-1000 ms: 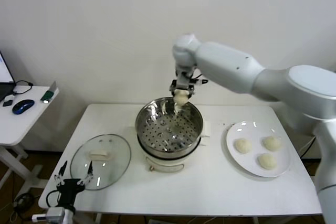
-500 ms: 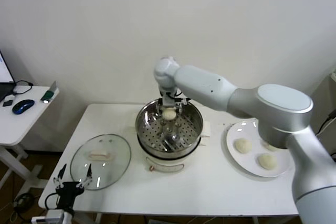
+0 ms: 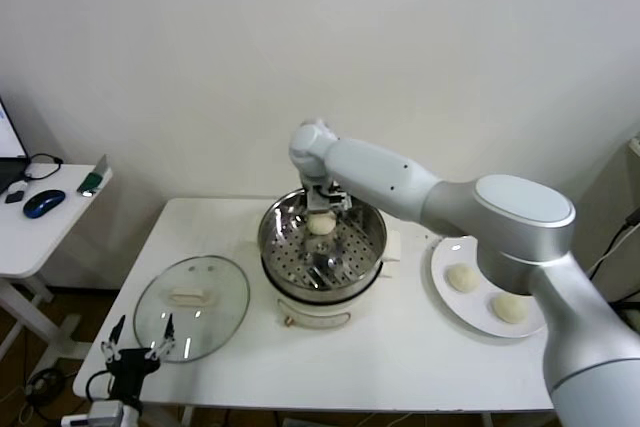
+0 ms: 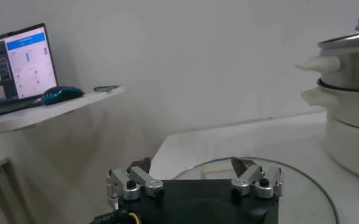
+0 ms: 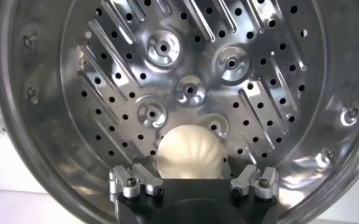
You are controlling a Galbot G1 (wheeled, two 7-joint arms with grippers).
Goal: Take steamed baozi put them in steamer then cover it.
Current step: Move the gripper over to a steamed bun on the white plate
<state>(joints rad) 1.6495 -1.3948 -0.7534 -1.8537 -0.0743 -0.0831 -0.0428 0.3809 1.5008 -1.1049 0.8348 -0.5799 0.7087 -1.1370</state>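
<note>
The steel steamer [image 3: 275, 247] stands on its white pot base mid-table, also in the left wrist view [image 4: 350, 61]. My right gripper [image 3: 322, 215] reaches down inside it, open around a cream baozi [image 3: 320, 224]. In the right wrist view the baozi [image 5: 188, 149] sits between the open fingers on the perforated floor [image 5: 191, 67], near the far wall. Two more baozi [image 3: 461, 278] [image 3: 509, 307] show on the white plate [image 3: 440, 282] at right; my arm hides part of the plate. My left gripper [image 3: 135, 339] [image 4: 191, 163] is open, parked at the front left.
The glass lid [image 3: 191, 305] with a pale handle lies on the table left of the steamer, just beyond my left gripper, and shows in the left wrist view [image 4: 301, 189]. A side table [image 3: 30, 232] with a mouse and laptop stands at far left.
My right gripper carried the baozi from above the steamer's far rim down into the basket, and my arm swung left and lower. The left arm stayed put.
</note>
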